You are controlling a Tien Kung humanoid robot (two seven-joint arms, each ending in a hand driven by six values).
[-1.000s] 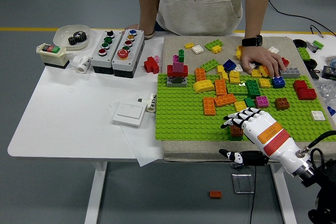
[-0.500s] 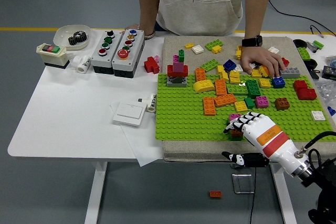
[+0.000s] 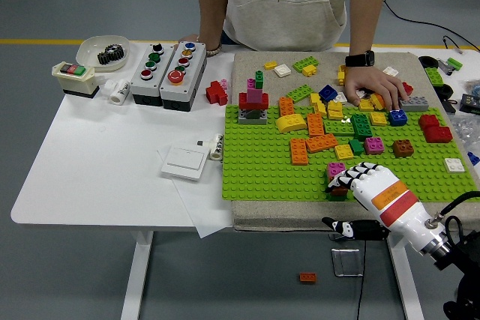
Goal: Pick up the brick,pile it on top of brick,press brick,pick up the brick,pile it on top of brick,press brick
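A white rectangular table (image 3: 90, 185) on white metal legs stands on a grey floor (image 3: 67, 275) with a yellow line (image 3: 45, 41).

1. The robot's white right hand (image 3: 365, 183) sits a little lower and farther right than a second ago, nearer the green baseplate's (image 3: 262, 170) front edge.
2. A small magenta brick (image 3: 335, 170), covered before, now shows beside its fingertips (image 3: 339, 182).
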